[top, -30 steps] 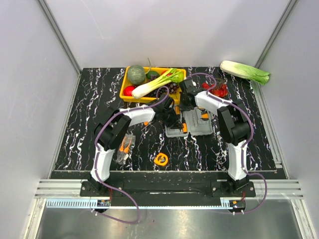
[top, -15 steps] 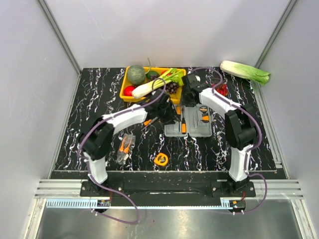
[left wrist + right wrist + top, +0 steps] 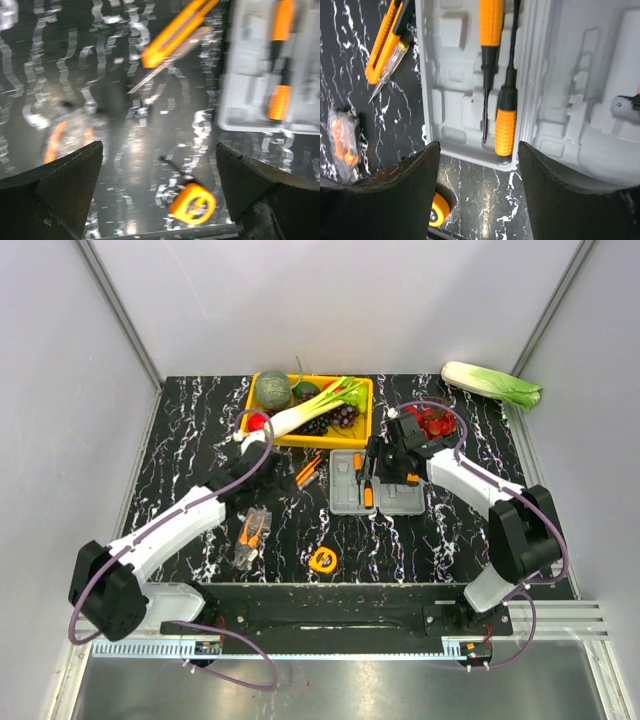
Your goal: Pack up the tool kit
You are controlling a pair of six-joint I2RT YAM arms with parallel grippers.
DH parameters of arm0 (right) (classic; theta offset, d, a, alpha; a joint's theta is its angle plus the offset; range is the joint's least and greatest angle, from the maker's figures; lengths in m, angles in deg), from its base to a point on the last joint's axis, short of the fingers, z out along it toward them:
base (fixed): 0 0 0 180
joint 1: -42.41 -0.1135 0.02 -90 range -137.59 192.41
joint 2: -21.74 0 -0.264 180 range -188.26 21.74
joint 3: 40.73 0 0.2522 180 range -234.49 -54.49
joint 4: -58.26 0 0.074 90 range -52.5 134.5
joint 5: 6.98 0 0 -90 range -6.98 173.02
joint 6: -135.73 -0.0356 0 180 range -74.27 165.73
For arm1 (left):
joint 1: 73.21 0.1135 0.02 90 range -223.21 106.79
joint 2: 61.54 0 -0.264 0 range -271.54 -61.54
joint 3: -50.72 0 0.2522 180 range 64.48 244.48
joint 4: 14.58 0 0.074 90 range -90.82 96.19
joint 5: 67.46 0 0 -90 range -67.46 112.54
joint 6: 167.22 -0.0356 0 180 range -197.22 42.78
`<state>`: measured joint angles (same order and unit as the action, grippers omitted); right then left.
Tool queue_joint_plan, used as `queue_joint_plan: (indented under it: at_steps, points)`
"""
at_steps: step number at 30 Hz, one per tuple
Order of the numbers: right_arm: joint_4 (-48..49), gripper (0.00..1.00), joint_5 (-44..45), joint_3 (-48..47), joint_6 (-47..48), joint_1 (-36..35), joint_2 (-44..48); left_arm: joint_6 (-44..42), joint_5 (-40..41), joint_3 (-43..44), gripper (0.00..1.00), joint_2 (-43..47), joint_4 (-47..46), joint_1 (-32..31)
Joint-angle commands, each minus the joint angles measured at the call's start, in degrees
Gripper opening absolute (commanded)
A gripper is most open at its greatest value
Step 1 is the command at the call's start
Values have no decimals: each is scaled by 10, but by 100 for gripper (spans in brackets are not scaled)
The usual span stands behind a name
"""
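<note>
At mid-worktop (image 3: 190,430), noting tool kit (image 3: 377,485) lying open and flat, both grey halves facing up. Seeing two orange-handled screwdrivers (image 3: 506,125) sitting head to tail in its left half, beside the hinge; spotting one orange-and-black tool (image 3: 627,105) in the right half. Finding yellow tray (image 3: 345,440) behind the case, carrying melon (image 3: 273,388), leek (image 3: 315,405), grapes (image 3: 335,418) and a red item (image 3: 258,422).

Recording left hand (image 3: 157,160) hovering with fingers wide apart, gripping nothing; right hand (image 3: 479,150) hanging above the case, fingers apart, likewise gripping nothing.

Getting from the overhead view alone: tray, cabbage (image 3: 492,385) at far right, red produce (image 3: 432,422) beside the right arm. Resolving the case's moulded recesses best in the right wrist view. Catching utility knife (image 3: 385,42), bagged pliers (image 3: 342,142) and tape measure (image 3: 192,202) lying loose outside the case; left wrist view blurring them.
</note>
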<state>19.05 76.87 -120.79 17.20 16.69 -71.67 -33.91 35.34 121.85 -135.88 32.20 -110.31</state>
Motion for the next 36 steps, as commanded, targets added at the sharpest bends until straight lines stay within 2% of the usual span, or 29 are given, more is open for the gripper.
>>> queue_joint_plan:
  at_steps: [1, 6, 8, 10, 11, 14, 19, 29, 36]
  points:
    - [61, 71, -69, 23, 2, -3, 37, -46, 55, -71, 99, 58, 49, 52]
    - [70, 70, -90, 18, -9, -5, 14, -74, -3, -117, 97, 64, 37, 170]
    - [71, 65, -96, 14, -17, -5, 2, -85, -13, -114, 86, 46, 34, 199]
    - [71, 59, -106, 11, -21, -5, -10, -92, -34, -107, 69, 19, 33, 222]
    - [71, 56, -106, 12, -24, -5, -13, -93, -40, -106, 63, 5, 33, 231]
    - [73, 54, -105, 18, -28, -5, -17, -101, -71, -114, 52, -27, 19, 245]
    - [74, 54, -99, 25, -23, -5, -22, -104, -122, -130, 49, -60, -4, 246]
    - [78, 52, -100, 20, -27, -5, -48, -96, -112, -139, 53, -63, -7, 246]
    - [80, 52, -95, 28, -32, -5, -45, -91, -115, -139, 53, -126, 8, 246]
